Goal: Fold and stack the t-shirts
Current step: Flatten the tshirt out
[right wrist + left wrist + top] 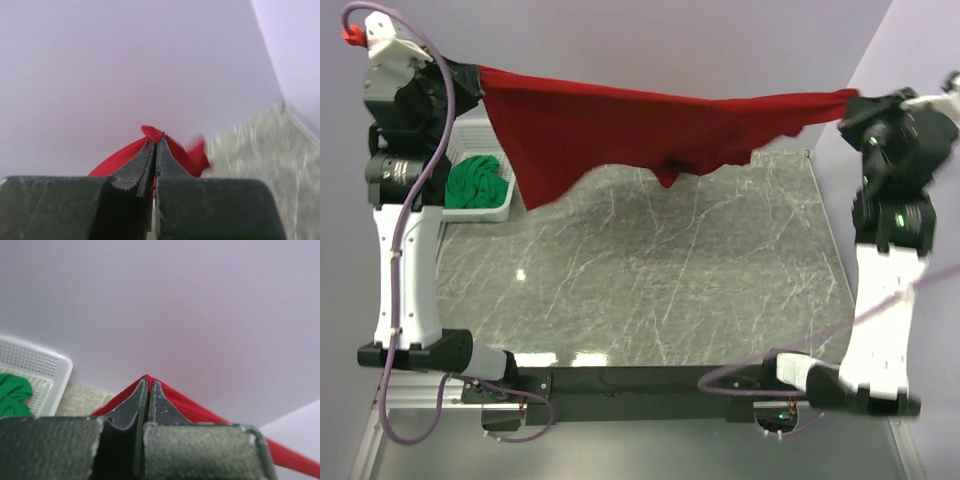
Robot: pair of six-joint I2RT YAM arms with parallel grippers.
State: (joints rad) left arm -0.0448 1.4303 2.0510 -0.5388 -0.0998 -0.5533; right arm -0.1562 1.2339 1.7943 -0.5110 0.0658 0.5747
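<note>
As red t-shirt (620, 130) hangs, lilac walls (670, 40) flank marbled table (650, 270)

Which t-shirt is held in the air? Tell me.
The red t-shirt: it hangs stretched between the left gripper and right gripper, both shut on it. The green t-shirt lies bunched in the white basket.

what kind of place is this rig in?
Probably a lab test cell: left arm and right arm bolted at a marble-look table, bare lilac walls close around, props only: a red t-shirt, a green t-shirt in a white basket.
</note>
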